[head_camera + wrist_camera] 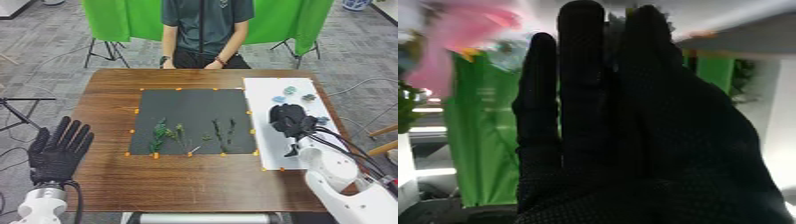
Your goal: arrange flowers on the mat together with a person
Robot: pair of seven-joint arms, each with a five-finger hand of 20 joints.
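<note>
My right hand is over the white mat, beside small bluish flower heads; another bluish piece lies close to its outer side. Straight fingers of the same hand rise in the right wrist view, with a blurred grey-blue thing partly hidden behind them. On the dark mat lie a leafy green sprig, thinner sprigs and dark stems, all along its near half. My left hand is open, raised at the table's left edge.
A person sits across the wooden table, hands at its far edge. Orange tabs line the mats' edges. A green cloth hangs behind. Blurred pink shapes show beside my fingers in the right wrist view.
</note>
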